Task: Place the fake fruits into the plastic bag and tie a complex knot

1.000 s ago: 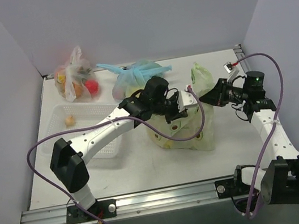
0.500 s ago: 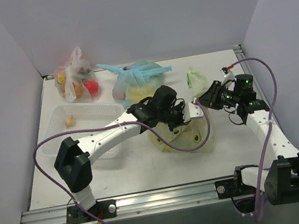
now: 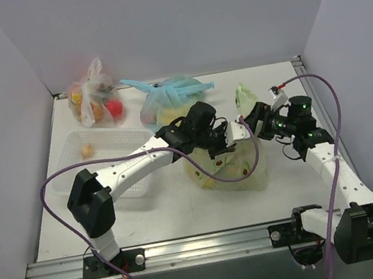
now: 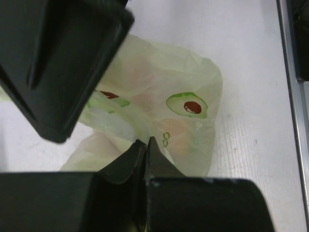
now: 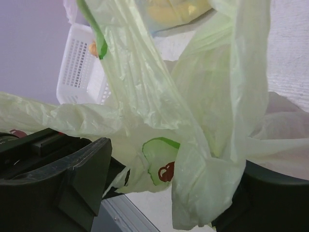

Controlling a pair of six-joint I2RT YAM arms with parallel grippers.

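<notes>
The pale green plastic bag (image 3: 233, 169) with avocado prints lies at the table's middle, one handle loop (image 3: 243, 94) sticking up. Faint pinkish fruit shapes show through its film (image 4: 179, 133). My left gripper (image 3: 234, 133) sits over the bag's top, and its jaws (image 4: 146, 141) are shut tip to tip with bag film pinched at the tips. My right gripper (image 3: 254, 122) is right beside it, open, with a hanging fold of the bag (image 5: 207, 159) between its spread fingers (image 5: 84, 179). One small orange fake fruit (image 3: 87, 150) lies in the white basket.
The white basket (image 3: 109, 168) stands left of the bag under my left arm. A light blue knotted bag (image 3: 173, 93) and a clear bag of fruit (image 3: 94, 99) sit at the back. Walls close in on three sides. Purple cables loop beside both arms.
My right gripper has gone from shut to open and shifted slightly left toward the left gripper. The bag, held up and stretched a second ago, has settled lower.
</notes>
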